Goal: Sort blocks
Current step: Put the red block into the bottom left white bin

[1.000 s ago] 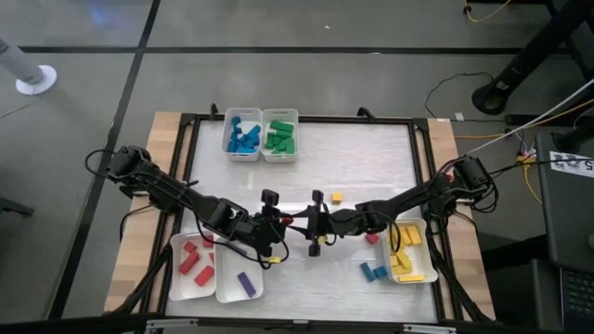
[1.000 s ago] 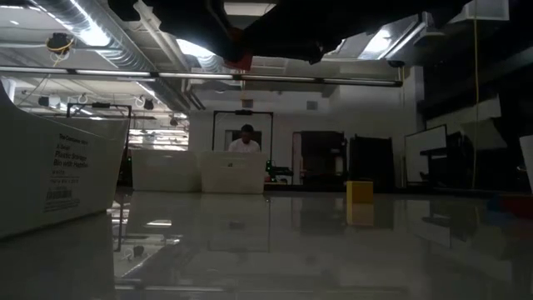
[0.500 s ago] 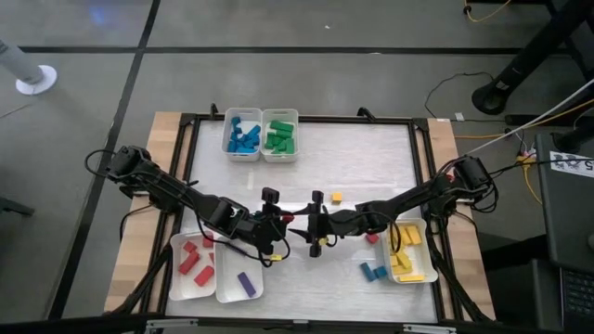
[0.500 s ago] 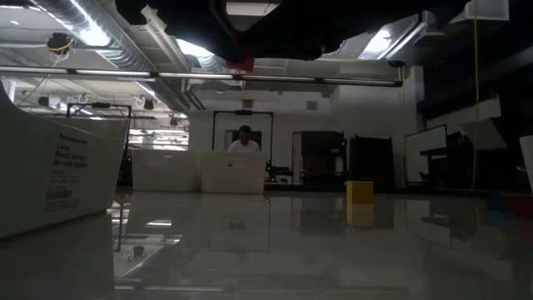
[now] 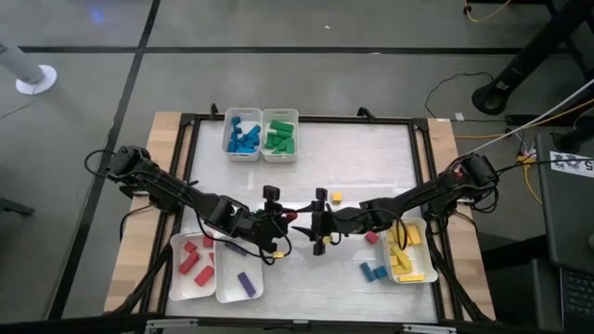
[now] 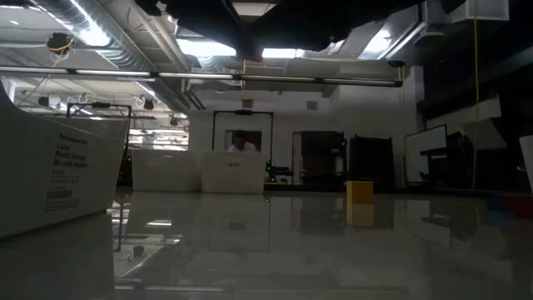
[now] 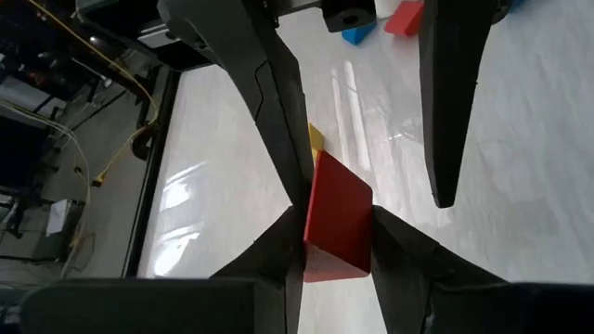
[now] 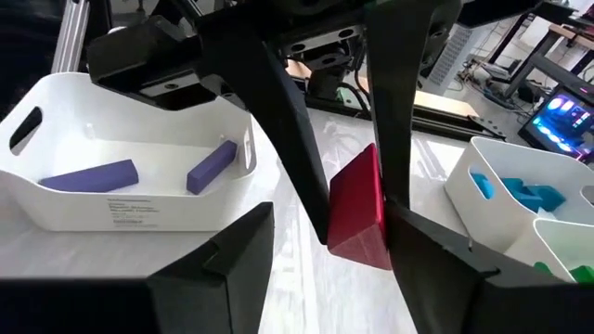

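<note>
A red block is seen pinched between the two dark fingers of the left end effector above the middle of the tabletop, the fingers drawn in narrowly against its sides. The right end effector is met tip to tip with it, its fingers spread wider than the block and standing to either side of it; whether they touch the block cannot be told. In the right wrist view the same red block is shown between both pairs of fingers, with a white tray holding two purple blocks behind it. From above, the red tray and purple tray are placed at the near left, the blue tray and green tray at the far edge, and the yellow tray at the near right. A loose yellow block is left on the tabletop just beyond the end effectors, with a red block and blue blocks lying beside the yellow tray.
</note>
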Robot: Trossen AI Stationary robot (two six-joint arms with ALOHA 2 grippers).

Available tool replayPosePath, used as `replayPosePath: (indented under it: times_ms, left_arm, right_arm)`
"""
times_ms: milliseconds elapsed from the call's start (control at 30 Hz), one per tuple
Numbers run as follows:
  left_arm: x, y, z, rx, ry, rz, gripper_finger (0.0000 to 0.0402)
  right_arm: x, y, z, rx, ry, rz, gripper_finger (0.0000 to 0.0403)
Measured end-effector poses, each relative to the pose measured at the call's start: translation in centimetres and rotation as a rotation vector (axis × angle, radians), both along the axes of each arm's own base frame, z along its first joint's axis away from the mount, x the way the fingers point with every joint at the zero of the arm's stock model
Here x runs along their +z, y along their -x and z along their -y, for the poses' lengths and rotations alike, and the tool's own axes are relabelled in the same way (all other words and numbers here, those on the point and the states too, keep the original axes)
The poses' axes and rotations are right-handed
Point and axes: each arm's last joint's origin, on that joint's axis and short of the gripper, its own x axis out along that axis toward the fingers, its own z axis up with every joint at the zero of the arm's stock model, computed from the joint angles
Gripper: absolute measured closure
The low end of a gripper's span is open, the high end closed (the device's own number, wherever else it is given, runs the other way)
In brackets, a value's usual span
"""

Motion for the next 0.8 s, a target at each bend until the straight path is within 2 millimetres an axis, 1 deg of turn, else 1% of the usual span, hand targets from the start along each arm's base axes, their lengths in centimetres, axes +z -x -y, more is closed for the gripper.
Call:
replayPosePath:
  times_ms: [267,367,467,667,800]
  left_arm:
    - [0.13,-0.22,0.14,-0.007,0.037,0.033,0.031]
    - [0.12,-0.25,0.2,-0.012,0.043,0.037,0.0309]
    - [0.12,-0.27,0.22,-0.01,0.047,0.04,0.0309]
    - [0.15,-0.23,0.45,0.001,0.077,0.056,0.0309]
    - [0.13,-0.14,0.7,0.006,0.089,0.062,0.0309]
  right_arm:
    - [-0.08,0.1,-0.13,0.062,-0.018,-0.025,0.0197]
    - [-0.13,0.12,-0.22,0.097,-0.029,-0.033,0.0204]
    - [-0.14,0.12,-0.21,0.1,-0.03,-0.035,0.0225]
    - [-0.14,0.12,-0.16,0.082,-0.023,-0.033,0.0284]
    - [-0.13,0.12,-0.11,0.061,-0.016,-0.031,0.0315]
